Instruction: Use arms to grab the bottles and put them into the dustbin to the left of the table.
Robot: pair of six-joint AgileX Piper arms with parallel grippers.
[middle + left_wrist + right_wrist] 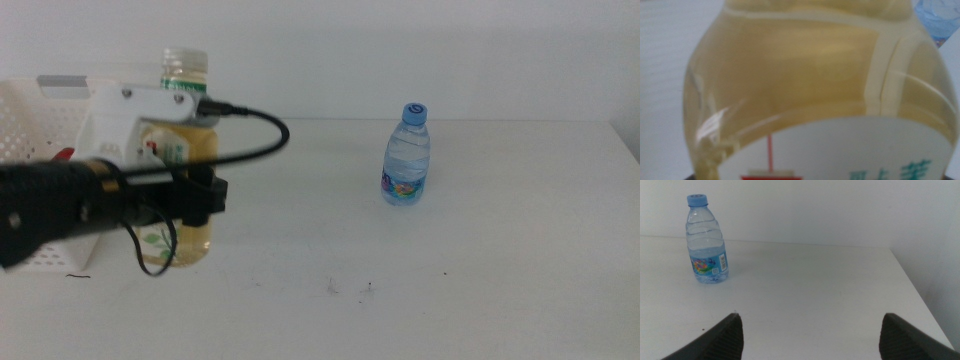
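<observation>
1. Overhead, my left gripper [205,195] sits at the yellow-drink bottle [186,75], which is upright right in my grasp zone; whether my jaws are clamped on it I cannot tell. The white dustbin [30,120] lies just behind and beside my arm, so my left arm is the nearer one for the drop. The small water bottle [406,155] stands upright, well apart beyond my claw.
2. From my left wrist, the yellow-drink bottle [805,85] fills everything; my jaws are hidden.
3. From my right wrist, my right gripper [810,335] waits with jaws wide apart; the water bottle [707,242] stands ahead, off to one side, nothing between.
</observation>
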